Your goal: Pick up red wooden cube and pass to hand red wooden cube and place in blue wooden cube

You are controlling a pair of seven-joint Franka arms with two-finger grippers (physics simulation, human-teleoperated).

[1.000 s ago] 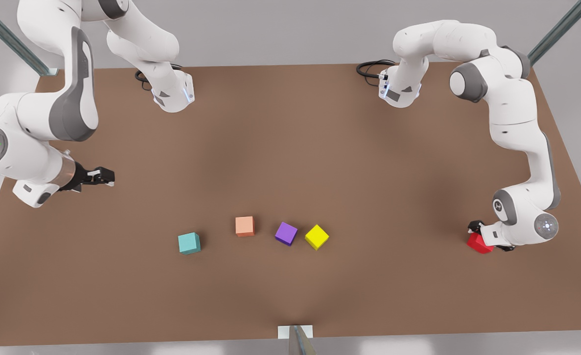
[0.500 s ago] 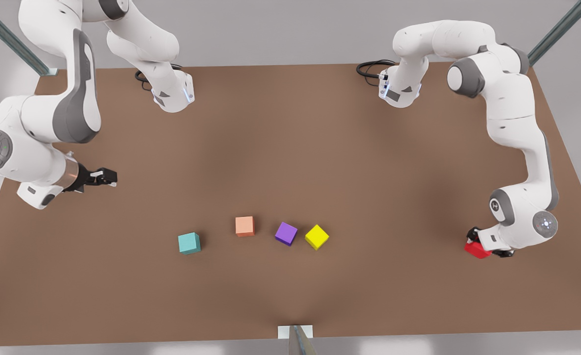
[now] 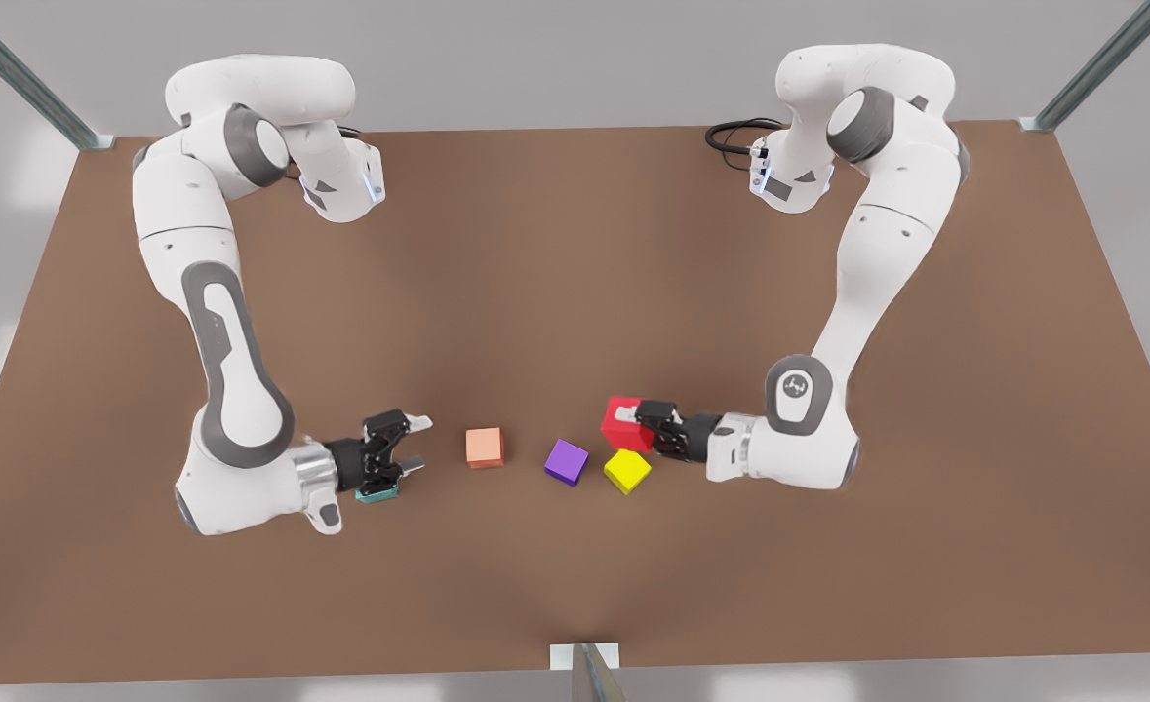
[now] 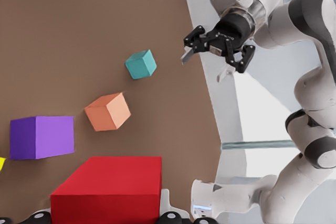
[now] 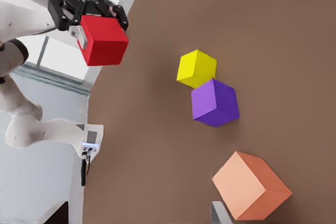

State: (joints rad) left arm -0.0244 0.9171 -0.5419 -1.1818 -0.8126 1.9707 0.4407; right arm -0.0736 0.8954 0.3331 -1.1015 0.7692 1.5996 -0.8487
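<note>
the left claw (image 3: 645, 421), on the front view's right, is clamped on the red cube (image 3: 621, 425) and holds it above the counter (image 3: 575, 244), just on the far side of the yellow cube (image 3: 627, 470). the right claw (image 3: 401, 445) hovers with fingers spread over the teal cube (image 3: 377, 495), which sits on the counter beyond the orange cube (image 3: 484, 447). the red cube looks light, stiff and matte, unlikely to slip. the receiving claw should probably pinch the two free flat faces, square on, avoiding the corners.
</note>
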